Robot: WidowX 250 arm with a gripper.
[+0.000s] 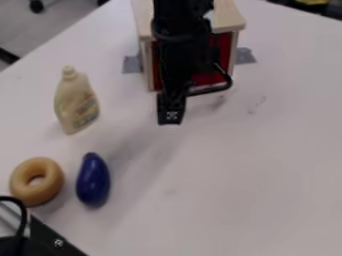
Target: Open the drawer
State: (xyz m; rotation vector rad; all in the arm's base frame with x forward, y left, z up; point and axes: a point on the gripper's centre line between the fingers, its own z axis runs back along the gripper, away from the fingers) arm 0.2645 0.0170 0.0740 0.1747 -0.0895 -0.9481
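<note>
At lower left, the edge cuts off a black device (57, 242). Near it lies the ring (52, 190), then the pale bottle (77, 105), its content hidden from me, and the blue eggplant (93, 181). My claw (172, 117) hangs before the wooden box (231, 19); wide or narrow, I cannot tell. In this box, the red drawer (225, 52) is partly covered by my arm.
</note>
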